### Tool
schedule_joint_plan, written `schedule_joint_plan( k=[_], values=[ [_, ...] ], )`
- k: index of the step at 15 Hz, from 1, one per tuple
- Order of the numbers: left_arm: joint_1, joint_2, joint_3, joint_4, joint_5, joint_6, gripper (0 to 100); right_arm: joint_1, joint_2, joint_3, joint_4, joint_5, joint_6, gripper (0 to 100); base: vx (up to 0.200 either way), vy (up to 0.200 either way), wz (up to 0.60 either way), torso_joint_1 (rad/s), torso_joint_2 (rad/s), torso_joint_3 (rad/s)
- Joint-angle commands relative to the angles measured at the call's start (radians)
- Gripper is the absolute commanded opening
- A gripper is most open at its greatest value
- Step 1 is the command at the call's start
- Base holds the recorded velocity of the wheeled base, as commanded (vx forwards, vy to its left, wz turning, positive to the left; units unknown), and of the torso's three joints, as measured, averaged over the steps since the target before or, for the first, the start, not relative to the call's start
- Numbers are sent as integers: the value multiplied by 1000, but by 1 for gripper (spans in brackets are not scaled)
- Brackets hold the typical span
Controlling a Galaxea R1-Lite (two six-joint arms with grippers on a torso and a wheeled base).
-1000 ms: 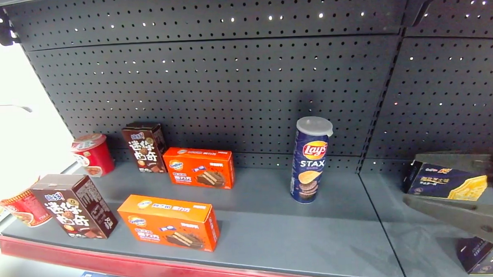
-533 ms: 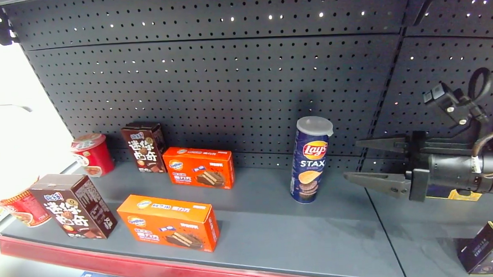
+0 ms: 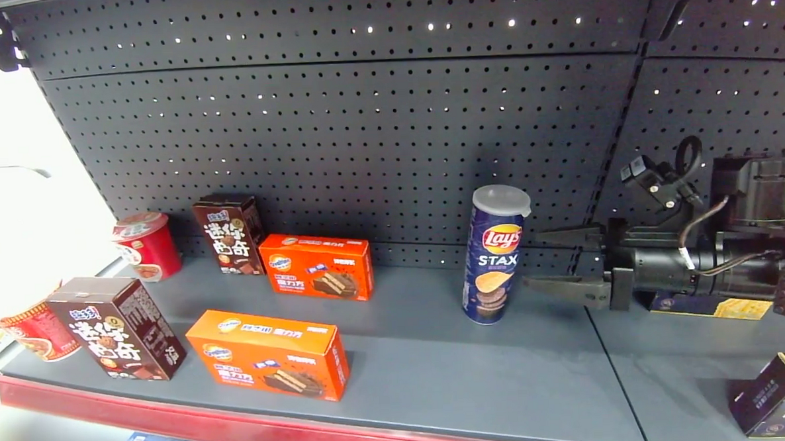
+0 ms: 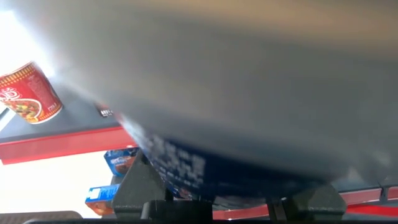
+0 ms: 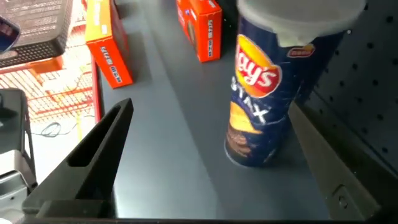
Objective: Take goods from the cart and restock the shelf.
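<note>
Chip can [image 3: 495,256] stands upright just before the parted right fingers [image 3: 561,287].

A dark grey shelf [image 3: 439,371] with a red front edge and a perforated back panel [image 3: 336,137]. A red noodle cup [image 3: 147,246] stands far left, and a second noodle cup [image 3: 39,329] sits at the near left corner. A far brown box [image 3: 229,234] and a near brown box [image 3: 119,328] stand upright. To their right lie a far orange box [image 3: 318,267] and a near orange box [image 3: 272,353]. A blue chip can [image 3: 495,254] stands upright right of centre. The right section holds a far dark blue box [image 3: 711,306] and a near dark blue box [image 3: 774,393].
</note>
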Motion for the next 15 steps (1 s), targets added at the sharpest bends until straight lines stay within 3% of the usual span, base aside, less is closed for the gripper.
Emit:
schedule_joint_plan(
  k=[1,15],
  values=[
    [1,0,0,0,0,-15,0,-2,60,-26,-9,11,1,100,0,0,0,0,0,0],
    [3,3,0,2,0,-22,0,-4,294,-161,-64,0,0,100,0,0,0,0,0,0]
  ],
)
